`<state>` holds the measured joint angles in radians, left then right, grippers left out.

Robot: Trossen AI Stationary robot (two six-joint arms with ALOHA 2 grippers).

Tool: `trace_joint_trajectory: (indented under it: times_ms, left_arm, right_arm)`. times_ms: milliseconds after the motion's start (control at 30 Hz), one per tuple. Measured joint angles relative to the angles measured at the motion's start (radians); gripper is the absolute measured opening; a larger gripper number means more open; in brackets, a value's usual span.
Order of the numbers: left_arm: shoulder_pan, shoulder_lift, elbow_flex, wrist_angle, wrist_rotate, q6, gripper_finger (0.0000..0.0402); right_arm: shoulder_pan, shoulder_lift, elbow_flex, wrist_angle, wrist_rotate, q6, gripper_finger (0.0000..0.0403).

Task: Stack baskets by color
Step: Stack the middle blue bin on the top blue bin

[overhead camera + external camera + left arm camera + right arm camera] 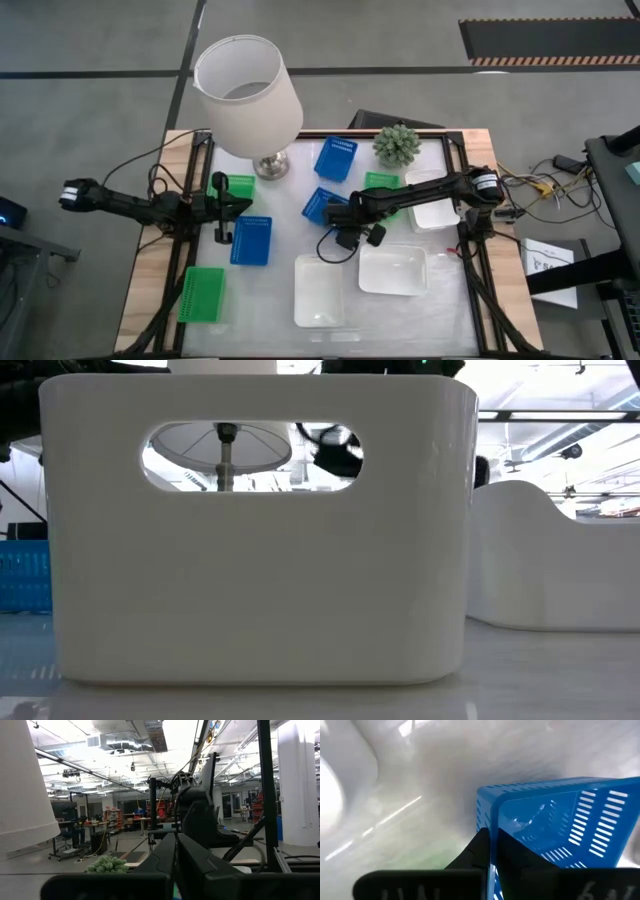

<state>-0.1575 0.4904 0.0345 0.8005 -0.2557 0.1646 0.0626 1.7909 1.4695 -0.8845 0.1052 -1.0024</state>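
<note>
My right claw (490,857) clamped on rim of blue basket (555,825) near table (450,320) centre, left claw (222,236) shut; thin-edge grip, so basket may tip or slip when lifted

Even, bright overhead light fills the high view, and the table top (440,300) shows a pale sheen with only soft shadows. In the low view a white basket (255,560) looms close, with blown-out ceiling lights behind. The right wrist view is streaked with motion blur around the blue basket (555,820).
</note>
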Motion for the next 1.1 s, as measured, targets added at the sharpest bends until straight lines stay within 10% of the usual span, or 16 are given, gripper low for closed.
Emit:
trace_joint_trajectory:
  times_ms: [600, 900, 1100]
  left_arm:
    - [0.0, 0.0, 0.0, 0.003, -0.006, 0.0, 0.0002]
    - [0.0, 0.0, 0.0, 0.003, -0.005, -0.001, 0.0002]
    - [0.0, 0.0, 0.0, 0.003, -0.004, -0.002, 0.0002]
  right_arm:
    - [-0.035, 0.119, 0.555, -0.245, 0.27, 0.89, 0.0009]
    - [-0.203, 0.388, 0.888, -0.466, 0.281, 1.081, 0.0009]
    - [-0.312, 0.444, 0.863, -0.492, 0.255, 1.117, 0.0009]
